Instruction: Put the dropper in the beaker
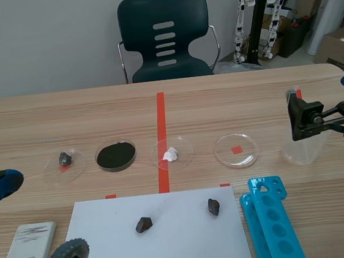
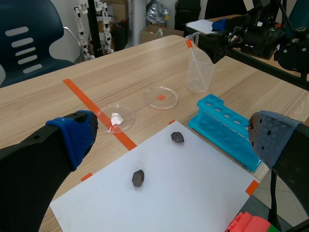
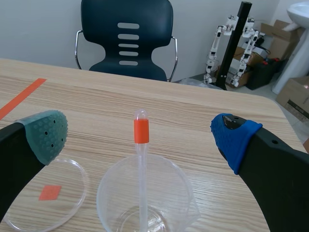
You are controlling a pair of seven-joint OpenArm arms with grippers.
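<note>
- The right gripper is spread wide and holds nothing. One fingertip has a grey-green dotted pad, the other a blue one.
- Between those spread fingers, touching neither, the dropper stands upright inside the beaker. It is a thin clear tube with an orange-red band below a rounded clear bulb.
- The beaker is clear, round and open-topped, and stands near the table's right edge.
- The left gripper is also wide open and holds nothing, hanging above a white sheet.
- Two small dark lumps lie apart on that sheet.
- Beside the sheet lies a bright blue plastic tube rack with round holes.
- Beyond the sheet is a row of four shallow clear dishes: one with a dark lump, one with black powder, one with a white lump, and one over a red square.
- The table is pale wood grain, crossed by an orange-red tape line.
- Behind it stands a dark moulded chair on a metal frame, against a plain grey wall.
</note>
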